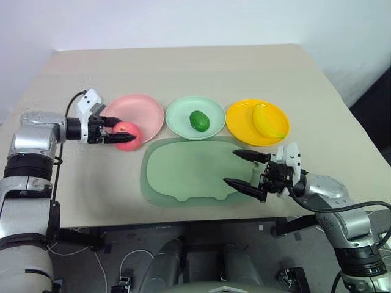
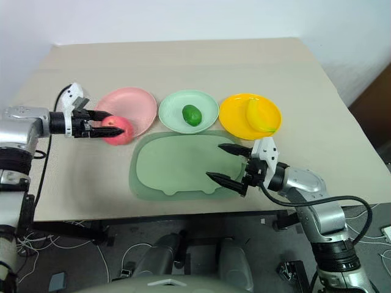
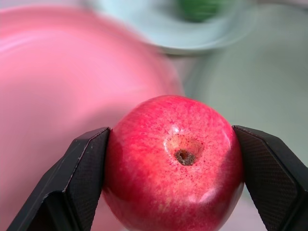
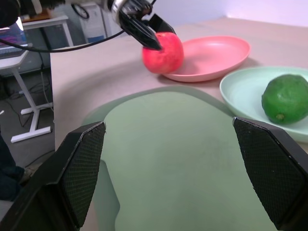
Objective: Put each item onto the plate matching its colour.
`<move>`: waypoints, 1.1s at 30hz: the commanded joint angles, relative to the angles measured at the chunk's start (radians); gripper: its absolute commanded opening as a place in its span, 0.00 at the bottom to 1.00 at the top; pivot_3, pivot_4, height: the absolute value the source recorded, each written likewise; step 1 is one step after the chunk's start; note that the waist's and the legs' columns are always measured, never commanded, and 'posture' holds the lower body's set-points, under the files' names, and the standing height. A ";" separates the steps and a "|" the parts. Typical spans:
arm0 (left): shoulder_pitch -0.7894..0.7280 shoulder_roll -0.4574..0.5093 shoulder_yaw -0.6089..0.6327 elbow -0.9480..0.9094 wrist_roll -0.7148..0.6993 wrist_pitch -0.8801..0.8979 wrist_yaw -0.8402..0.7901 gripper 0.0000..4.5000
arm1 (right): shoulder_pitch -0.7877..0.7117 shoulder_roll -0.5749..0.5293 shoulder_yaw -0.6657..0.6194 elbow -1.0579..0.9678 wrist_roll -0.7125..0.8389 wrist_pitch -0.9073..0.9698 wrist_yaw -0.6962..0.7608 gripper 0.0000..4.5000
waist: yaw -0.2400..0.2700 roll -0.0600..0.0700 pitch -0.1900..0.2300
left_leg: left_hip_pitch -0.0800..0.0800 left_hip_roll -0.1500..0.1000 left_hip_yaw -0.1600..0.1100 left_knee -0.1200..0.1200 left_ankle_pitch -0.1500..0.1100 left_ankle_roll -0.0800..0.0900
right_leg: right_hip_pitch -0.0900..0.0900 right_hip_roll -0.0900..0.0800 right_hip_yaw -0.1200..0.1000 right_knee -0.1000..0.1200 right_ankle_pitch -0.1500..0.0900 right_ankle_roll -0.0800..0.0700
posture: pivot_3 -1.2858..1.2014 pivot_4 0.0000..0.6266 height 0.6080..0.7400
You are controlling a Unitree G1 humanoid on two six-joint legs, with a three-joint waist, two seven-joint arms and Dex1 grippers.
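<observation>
Judging by the layout, two items are done, banana (image 1: 266, 121) on the yellow plate (image 1: 239, 122) and green fruit (image 1: 199, 120) on the mint plate (image 1: 181, 113), while the left gripper (image 1: 120, 133) fingers clamp the apple (image 1: 129, 135) at the pink plate (image 1: 142, 110) near edge, and the right gripper (image 1: 245, 170) fingers hang wide over the mat (image 1: 183, 171).

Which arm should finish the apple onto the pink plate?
Left. The left gripper is already shut on the apple at the near rim of the pink plate. The right gripper hangs open over the green mat, farther away.
</observation>
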 commanded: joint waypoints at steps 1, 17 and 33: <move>-0.044 -0.038 0.058 0.109 0.031 -0.150 0.160 0.84 | -0.021 0.008 -0.006 -0.002 0.019 0.004 0.007 1.00 | 0.006 0.000 0.000 | 0.000 0.000 0.000 0.000 0.000 0.000 | 0.000 0.000 0.000 0.000 0.000 0.001 | 0.52 0.24 0.98; -0.156 -0.117 0.136 0.281 0.036 -0.212 0.276 0.84 | -0.029 0.014 0.004 0.000 0.016 0.012 0.008 1.00 | -0.004 -0.001 0.000 | -0.012 -0.001 0.000 0.005 0.001 0.001 | -0.007 0.001 0.000 0.005 0.004 0.006 | 0.52 0.24 0.98; -0.195 -0.137 0.168 0.313 0.033 -0.255 0.323 1.00 | -0.035 0.022 0.009 0.007 0.014 0.013 0.004 1.00 | -0.008 -0.001 0.000 | -0.012 -0.001 0.000 0.006 0.002 0.002 | -0.007 0.001 0.000 0.005 0.006 0.007 | 0.52 0.24 0.98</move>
